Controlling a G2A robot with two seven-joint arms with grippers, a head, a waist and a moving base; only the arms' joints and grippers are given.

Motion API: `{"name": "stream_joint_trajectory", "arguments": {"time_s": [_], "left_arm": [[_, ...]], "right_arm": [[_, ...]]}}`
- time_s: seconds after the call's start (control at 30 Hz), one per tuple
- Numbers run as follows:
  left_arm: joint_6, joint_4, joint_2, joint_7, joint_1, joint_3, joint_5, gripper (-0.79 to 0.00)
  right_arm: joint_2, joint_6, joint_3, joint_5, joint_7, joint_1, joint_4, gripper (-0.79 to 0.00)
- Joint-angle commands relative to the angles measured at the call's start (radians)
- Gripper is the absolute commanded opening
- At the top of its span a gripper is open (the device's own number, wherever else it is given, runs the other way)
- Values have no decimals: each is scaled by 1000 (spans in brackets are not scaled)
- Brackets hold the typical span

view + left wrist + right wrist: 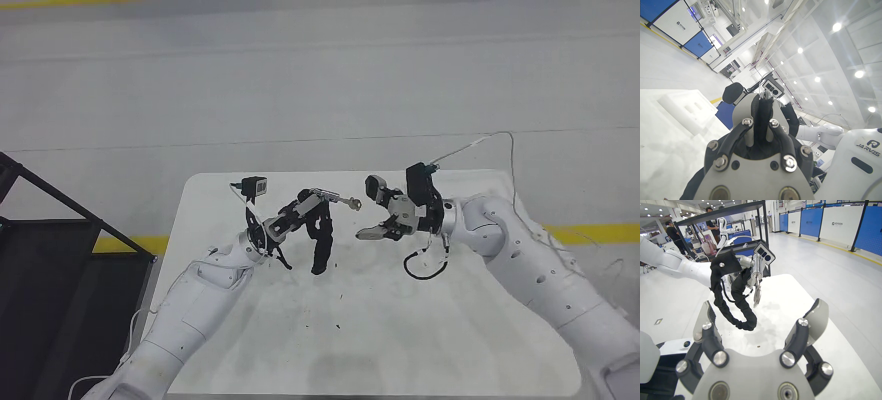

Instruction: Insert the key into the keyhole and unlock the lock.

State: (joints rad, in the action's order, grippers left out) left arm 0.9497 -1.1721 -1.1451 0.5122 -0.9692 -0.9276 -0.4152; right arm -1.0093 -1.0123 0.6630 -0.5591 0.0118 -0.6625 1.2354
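Note:
My left gripper (pixel 305 208) (pixel 762 102) is held above the middle of the white table (pixel 460 330), shut on the lock (pixel 322 196) (pixel 756 265). The lock is a silver cylinder with a black fabric-covered cable (pixel 322 250) (pixel 743 315) hanging below it in a loop. A silver key (pixel 348 202) (pixel 757 294) sticks out of the cylinder's face, pointing toward my right gripper. My right gripper (pixel 372 210) (pixel 762 305) faces the key from a short distance. It is open, with nothing between its fingers (pixel 706 313).
A black metal rack (pixel 60 260) stands off the table's left edge. A loose black cable (pixel 425 265) hangs under the right wrist. Small dark specks lie on the table (pixel 340 325) in front of the arms.

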Motion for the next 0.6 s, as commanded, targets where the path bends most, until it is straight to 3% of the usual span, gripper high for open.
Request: {"name": "stream_joint_trajectory", "arguments": {"time_s": [0.0, 0.27, 0.57], "left_arm": [[0, 0, 0, 0, 0, 0, 0, -785], [0, 0, 0, 0, 0, 0, 0, -785], [0, 0, 0, 0, 0, 0, 0, -785]], "right_arm": [[10, 0, -33, 114, -43, 11, 11, 0], [43, 0, -85, 448, -217, 32, 31, 0], [35, 0, -88, 588, -347, 46, 23, 0]]}}
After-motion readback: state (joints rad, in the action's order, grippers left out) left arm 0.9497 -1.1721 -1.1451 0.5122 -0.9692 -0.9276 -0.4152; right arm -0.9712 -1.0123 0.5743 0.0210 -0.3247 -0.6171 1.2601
